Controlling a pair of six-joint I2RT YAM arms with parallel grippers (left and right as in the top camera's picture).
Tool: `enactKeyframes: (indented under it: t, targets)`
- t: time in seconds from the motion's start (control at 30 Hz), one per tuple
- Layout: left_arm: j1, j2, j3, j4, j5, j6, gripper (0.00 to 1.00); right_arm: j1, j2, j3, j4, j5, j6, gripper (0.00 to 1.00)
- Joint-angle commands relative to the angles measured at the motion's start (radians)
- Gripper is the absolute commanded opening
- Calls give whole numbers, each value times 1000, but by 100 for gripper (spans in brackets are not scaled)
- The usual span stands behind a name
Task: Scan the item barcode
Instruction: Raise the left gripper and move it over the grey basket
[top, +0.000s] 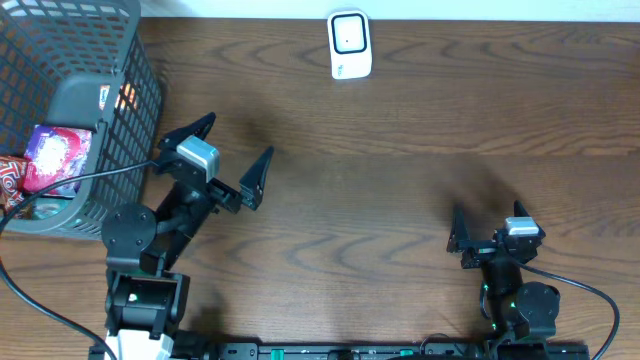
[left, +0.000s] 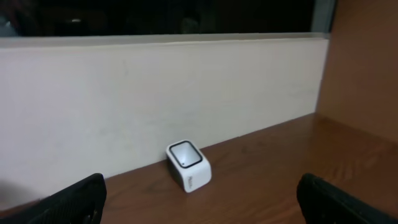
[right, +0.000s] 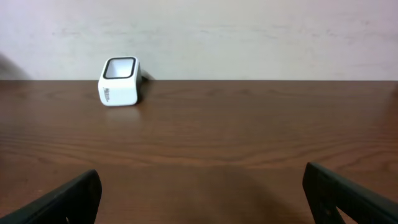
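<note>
A white barcode scanner (top: 350, 45) with a pale, black-framed window stands at the table's far edge; it also shows in the left wrist view (left: 188, 165) and the right wrist view (right: 120, 81). Packaged items lie in the grey mesh basket (top: 140, 60) at far left: a purple-pink packet (top: 55, 155) and a red one (top: 10, 180). My left gripper (top: 225, 152) (left: 200, 202) hangs open just right of the basket, holding nothing. My right gripper (top: 487, 222) (right: 202, 190) is open and empty near the front right, facing the scanner.
A black cable (top: 90, 180) runs from the left arm over the basket's front rim. A pale wall (right: 249, 37) rises right behind the scanner. Bare brown wood lies between the two arms and the scanner.
</note>
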Motion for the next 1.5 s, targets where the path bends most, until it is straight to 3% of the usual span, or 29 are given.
enactKeyframes:
  t: [0.0,0.1,0.23,0.37,0.43,0.57,0.7,0.87,1.0,1.07,1.3,1.47]
  targets:
    - [5,13,60,1,-92,-27,98,0,-5,-3,-2,8,15,99]
    - [5,39,142,-72,-165,-21,98,0,-5,-3,-2,8,14,99]
    - [5,124,317,-325,-244,22,98,0,-5,-3,-1,8,15,99]
    - [5,207,441,-531,-101,102,98,0,-5,-3,-2,8,14,99]
    - [5,222,443,-531,-30,101,98,0,-5,-3,-2,8,14,99]
    - [5,230,443,-502,-39,139,98,0,-5,-3,-2,8,14,99]
    - [5,235,474,-515,-201,43,98,0,-5,-3,-1,8,14,99]
    - [23,311,636,-677,-369,6,98,0,-5,-3,-2,8,14,99]
    - [84,421,826,-903,-353,-8,98,0,-5,-3,-2,8,15,99]
    - [98,456,861,-941,-308,-8,98,0,-5,-3,-1,8,15,99]
    - [105,488,862,-919,-285,10,98,0,-5,-3,-2,8,15,99]
    - [157,497,900,-891,-309,-80,97,0,-5,-3,-2,8,15,99]
